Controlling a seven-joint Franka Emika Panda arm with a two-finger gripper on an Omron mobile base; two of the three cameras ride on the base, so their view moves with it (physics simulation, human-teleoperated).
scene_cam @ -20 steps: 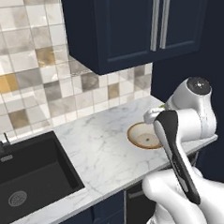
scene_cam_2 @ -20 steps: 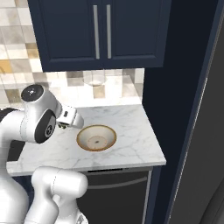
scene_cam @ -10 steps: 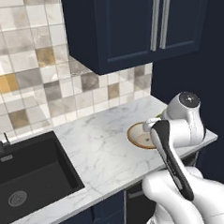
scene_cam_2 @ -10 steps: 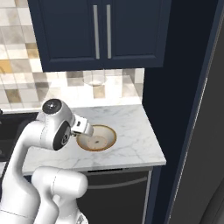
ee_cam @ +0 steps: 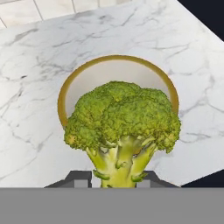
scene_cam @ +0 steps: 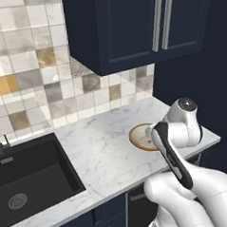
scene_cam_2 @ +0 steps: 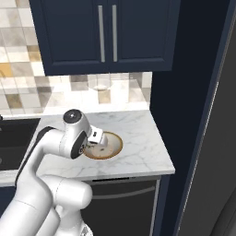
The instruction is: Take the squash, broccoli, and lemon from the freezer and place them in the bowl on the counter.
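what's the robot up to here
The arm's gripper is shut on the broccoli by its stalk and holds it over the bowl on the counter, near the counter's right end. The bowl looks empty, and the broccoli hasn't been let go yet.

green broccoli [ee_cam: 122,118], tan-rimmed pale bowl [ee_cam: 65,94], grey-veined white counter [ee_cam: 39,57]
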